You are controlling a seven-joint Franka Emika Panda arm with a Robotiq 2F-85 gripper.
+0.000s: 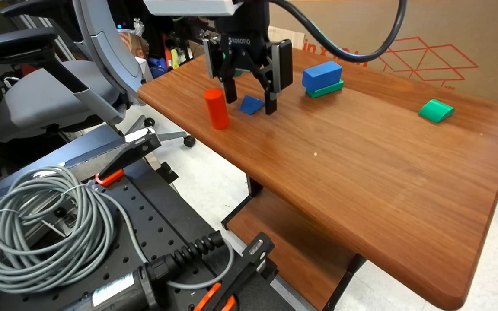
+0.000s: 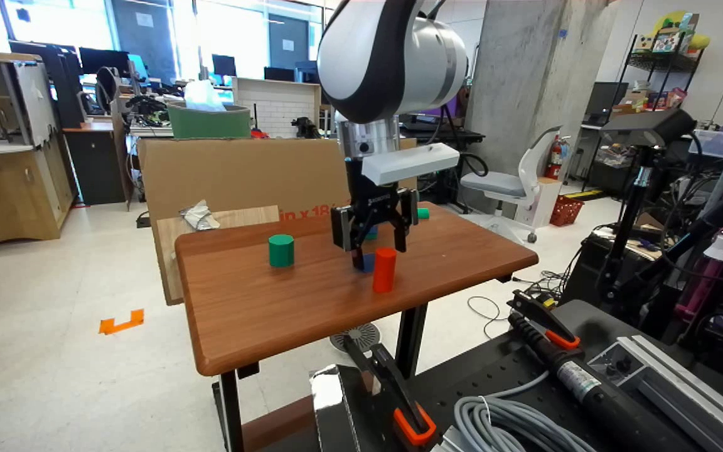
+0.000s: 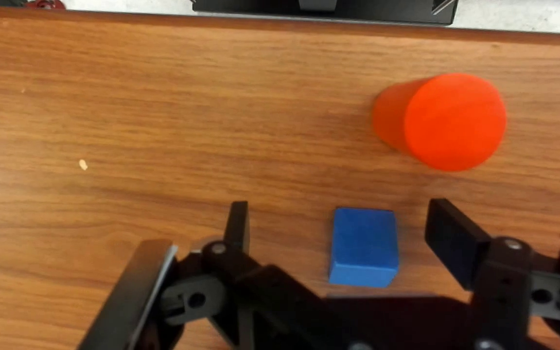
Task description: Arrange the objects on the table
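My gripper (image 1: pixel 251 100) is open and empty, pointing down above the table (image 1: pixel 383 172). A small blue wedge-like block (image 1: pixel 250 105) lies below and between the fingers; in the wrist view the blue block (image 3: pixel 363 243) is apart from both fingertips. A red cylinder (image 1: pixel 217 110) stands upright beside it, near the table edge; it also shows in the wrist view (image 3: pixel 455 121). A blue rectangular block (image 1: pixel 323 75) rests on a flat green block (image 1: pixel 326 89). A green half-round block (image 1: pixel 436 110) lies at the far side. A green cylinder (image 2: pixel 281 251) stands upright, mostly hidden behind the gripper in an exterior view.
Cardboard (image 1: pixel 387 26) stands upright along the table's back edge. A black cart with a coiled grey cable (image 1: pixel 50 233) and clamps stands by the table. A grey chair (image 1: pixel 63 86) is close to one table end. A black cable hangs from the arm.
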